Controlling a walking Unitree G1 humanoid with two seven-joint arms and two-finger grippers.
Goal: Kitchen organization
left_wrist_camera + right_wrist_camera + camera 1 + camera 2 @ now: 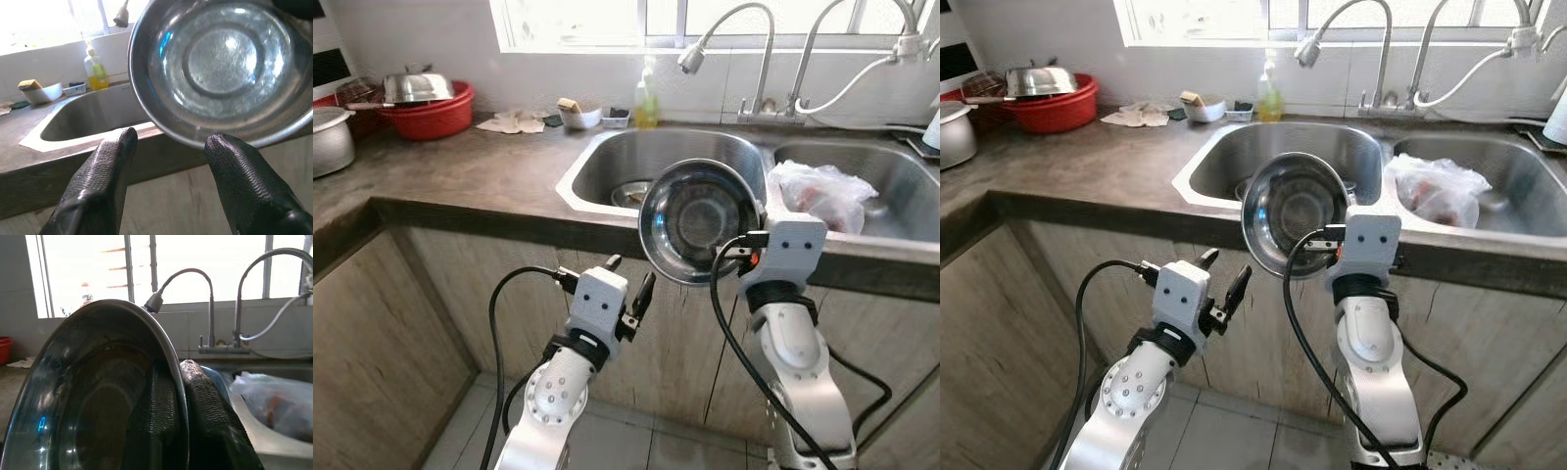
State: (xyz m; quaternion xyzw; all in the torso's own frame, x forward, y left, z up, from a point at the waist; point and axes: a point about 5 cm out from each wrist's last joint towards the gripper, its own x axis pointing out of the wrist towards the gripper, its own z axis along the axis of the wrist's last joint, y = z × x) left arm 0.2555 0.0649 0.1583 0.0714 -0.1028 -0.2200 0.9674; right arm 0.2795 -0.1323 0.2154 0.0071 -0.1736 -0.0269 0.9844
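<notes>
Steel bowl [698,221] sits mid-frame, tipped on edge w/ its hollow facing us, held up in front of the worktop [460,171] edge and overlapping the left sink basin [675,162]. We've got our right gripper [178,396] pinching its rim: in the right wrist view one finger lies inside the bowl, the other against the outside, rim clamped btwn them. Right arm rises from lower right of the frame, forearm near vertical, wrist block just below-right of the bowl.

Our left arm comes up from lower centre-left, bent at the elbow, forearm angled up and to the right. Left gripper [628,284] hangs below and left of the bowl, in front of the cabinet doors, fingers spread apart w/ nothing btwn them; in the left wrist view the fingertips [120,144] sit just under the bowl's rim, not touching it.

Right basin holds a plastic bag [822,191]. Upper left of frame: red basin [435,116] w/ a metal lid on it, a pot [328,137] at the far left edge. Soap bottle [647,98] stands behind the sink, near the two taps [744,44].
</notes>
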